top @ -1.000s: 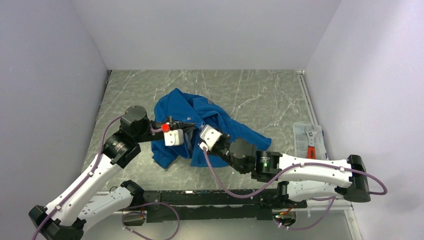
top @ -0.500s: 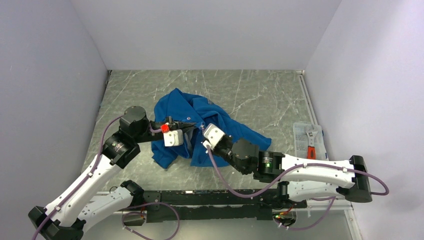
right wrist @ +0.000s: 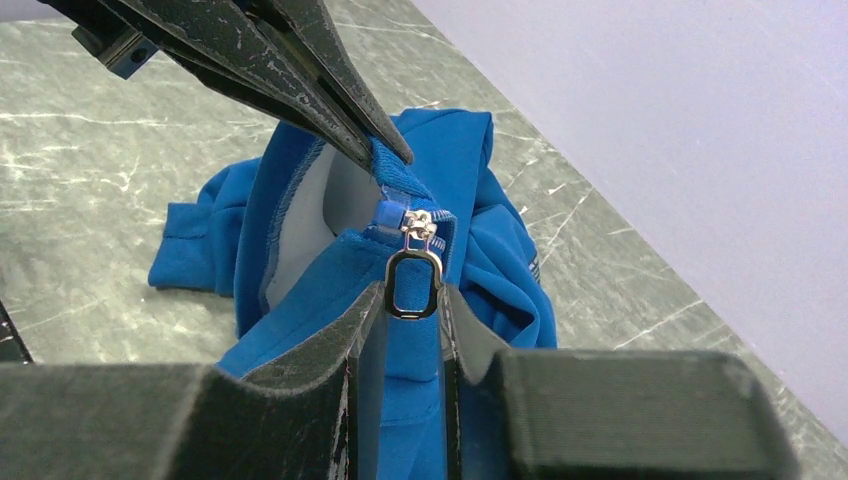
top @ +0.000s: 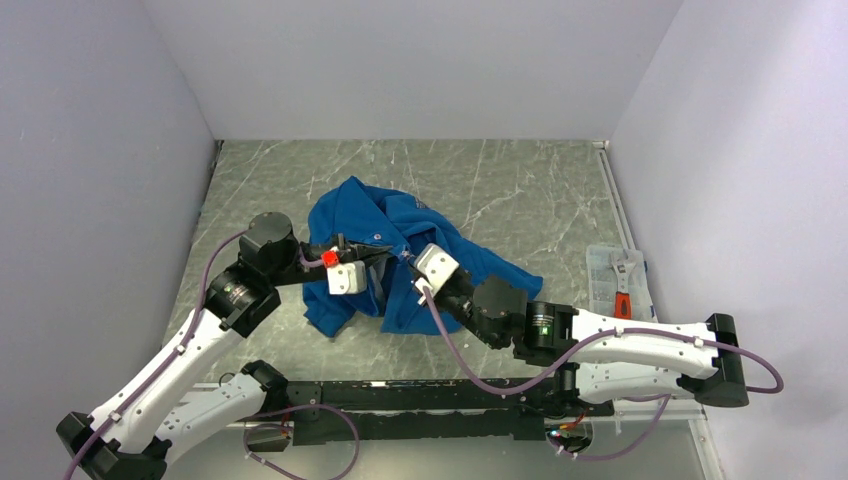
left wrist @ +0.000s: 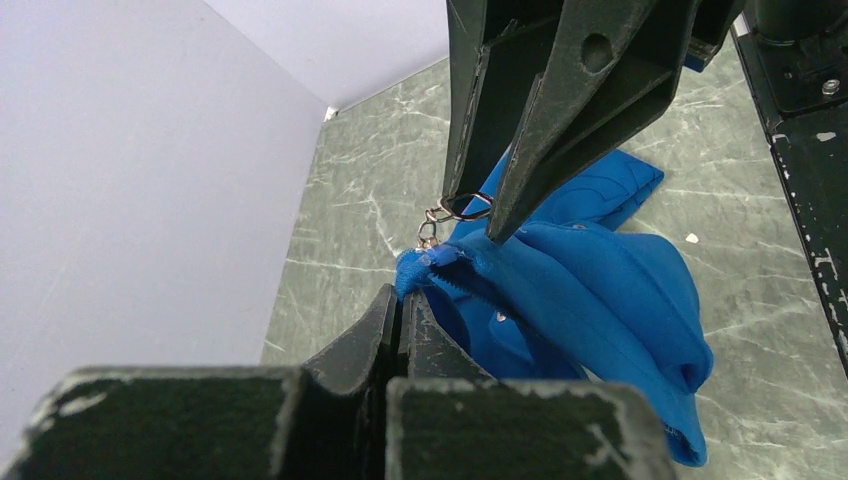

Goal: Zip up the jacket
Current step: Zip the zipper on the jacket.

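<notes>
The jacket [top: 400,225] lay crumpled on the table [top: 520,180], its zipper seemingly not yet drawn up; the left gripper [left wrist: 403,300] was pinched shut on the fabric beside the slider [right wrist: 415,222], and the right gripper [right wrist: 412,300] stood narrowly apart around the pull ring [right wrist: 413,256], whether gripping it I could not tell.

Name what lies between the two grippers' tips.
Right wrist view: the jacket's zipper slider and pull ring. The left gripper pinches the fabric above them; the ring sits inside the right gripper.

Cloth jacket [top: 350,215], shiny metal zipper pull [right wrist: 414,255]
</notes>
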You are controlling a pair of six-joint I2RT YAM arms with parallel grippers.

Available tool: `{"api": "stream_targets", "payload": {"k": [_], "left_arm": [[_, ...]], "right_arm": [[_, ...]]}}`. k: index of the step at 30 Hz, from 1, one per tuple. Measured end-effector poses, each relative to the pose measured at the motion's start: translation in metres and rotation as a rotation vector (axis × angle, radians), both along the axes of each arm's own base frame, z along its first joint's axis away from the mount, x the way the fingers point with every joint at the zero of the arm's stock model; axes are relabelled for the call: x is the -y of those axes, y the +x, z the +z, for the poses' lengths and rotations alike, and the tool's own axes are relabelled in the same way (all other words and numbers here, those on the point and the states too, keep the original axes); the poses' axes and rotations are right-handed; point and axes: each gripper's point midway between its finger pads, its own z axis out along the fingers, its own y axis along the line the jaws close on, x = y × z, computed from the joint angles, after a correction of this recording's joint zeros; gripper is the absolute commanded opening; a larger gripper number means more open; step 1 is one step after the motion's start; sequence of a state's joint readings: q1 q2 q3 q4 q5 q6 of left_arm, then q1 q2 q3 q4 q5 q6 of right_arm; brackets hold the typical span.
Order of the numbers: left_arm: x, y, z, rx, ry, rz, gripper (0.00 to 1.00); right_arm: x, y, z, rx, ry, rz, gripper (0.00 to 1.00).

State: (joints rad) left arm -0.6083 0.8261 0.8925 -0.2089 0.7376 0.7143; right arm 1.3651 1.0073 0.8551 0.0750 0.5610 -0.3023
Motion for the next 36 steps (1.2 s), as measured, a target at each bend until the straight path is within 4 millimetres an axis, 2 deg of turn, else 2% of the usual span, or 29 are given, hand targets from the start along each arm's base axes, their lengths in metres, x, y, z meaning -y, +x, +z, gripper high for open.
{"api": "stream_targets", "payload": {"k": [2,9,11,14,19,20,25,36], "left_arm": [[0.000,0.000,0.000,0.005,0.003,-0.003,0.00],[-0.001,-0.003,-0.002,0.017,0.013,-0.015,0.00],[-0.001,-0.004,-0.001,0.018,0.013,-0.019,0.00],[-0.001,-0.005,-0.001,0.020,0.013,-0.023,0.00],[-0.002,-0.007,-0.003,0.014,0.018,-0.029,0.00],[-0.002,-0.008,-0.003,0.013,0.019,-0.029,0.00],[-0.002,-0.008,-0.003,0.021,0.021,-0.030,0.00],[-0.002,-0.008,-0.003,0.027,0.022,-0.031,0.00]], "right_arm": [[0.000,0.000,-0.001,-0.002,-0.001,-0.001,0.23],[-0.001,-0.004,-0.006,-0.041,-0.004,0.016,0.26],[-0.002,-0.005,-0.005,-0.052,0.004,0.019,0.32],[-0.003,-0.006,-0.006,-0.060,0.011,0.021,0.34],[-0.003,-0.004,-0.007,-0.061,0.008,0.007,0.43],[-0.004,-0.003,-0.009,-0.061,0.004,0.003,0.42],[-0.004,-0.001,-0.012,-0.057,-0.009,-0.005,0.26],[0.000,0.000,-0.006,-0.038,-0.007,-0.007,0.06]]}}
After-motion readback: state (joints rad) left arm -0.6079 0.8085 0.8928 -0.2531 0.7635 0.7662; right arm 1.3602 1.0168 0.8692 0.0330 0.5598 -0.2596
